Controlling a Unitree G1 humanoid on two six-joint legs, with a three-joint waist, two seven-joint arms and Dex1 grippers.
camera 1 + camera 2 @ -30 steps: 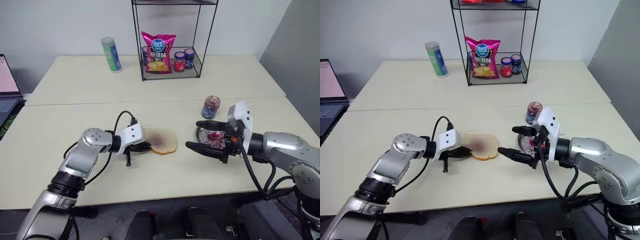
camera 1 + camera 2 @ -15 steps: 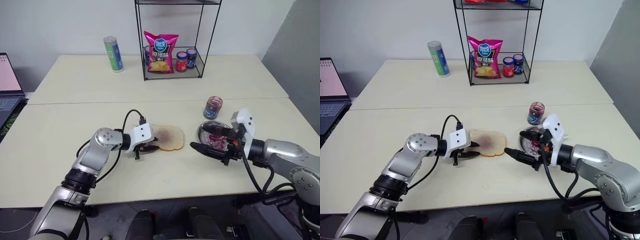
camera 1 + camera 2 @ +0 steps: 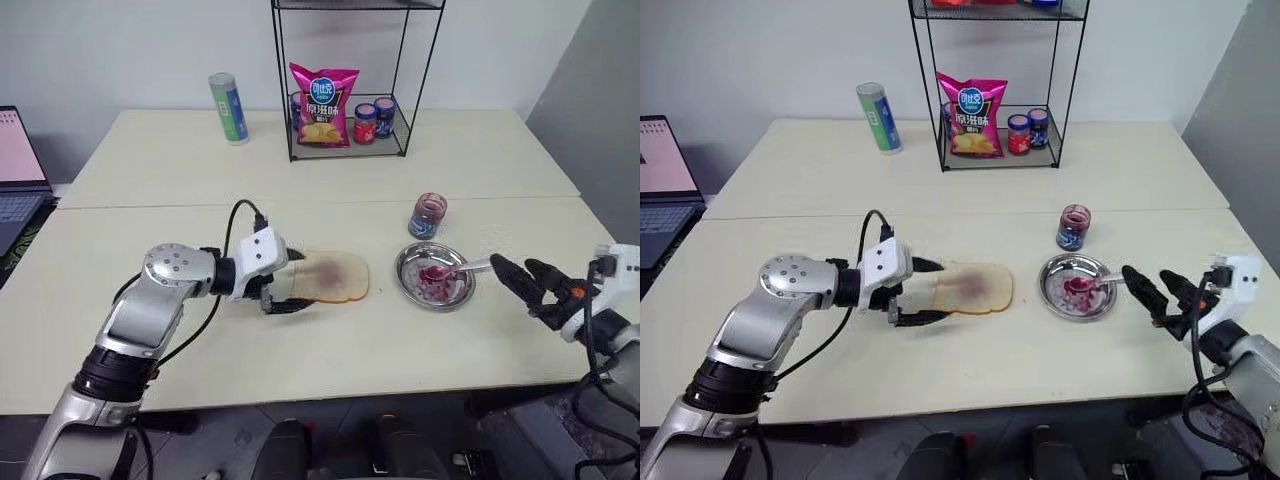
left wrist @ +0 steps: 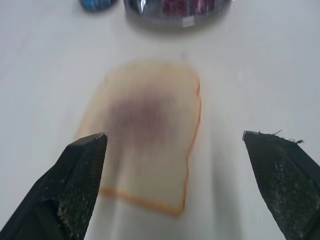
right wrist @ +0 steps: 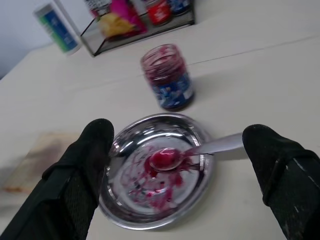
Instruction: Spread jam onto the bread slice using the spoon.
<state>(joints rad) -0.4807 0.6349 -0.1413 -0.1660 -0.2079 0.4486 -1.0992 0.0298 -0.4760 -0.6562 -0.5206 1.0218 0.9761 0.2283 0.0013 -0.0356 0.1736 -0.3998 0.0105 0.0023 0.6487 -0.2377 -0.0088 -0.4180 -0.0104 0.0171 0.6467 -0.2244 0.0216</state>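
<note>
Right wrist view: right tool wide, empty. Spoon lies ahead of it, bowl in the plate among jam, handle over the rim toward this tool, so the right arm is nearer. Bread slice sits just ahead of the left tool, also wide and empty. A second ago the left tool was shut at the bread and the right tool hung over the plate.

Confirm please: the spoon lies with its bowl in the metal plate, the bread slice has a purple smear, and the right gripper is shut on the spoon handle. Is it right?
Not quite. The right gripper is open and holds nothing, as the right wrist view shows: the spoon lies free between its spread fingers, bowl in the metal plate. The bread slice does carry a purple smear.
</note>
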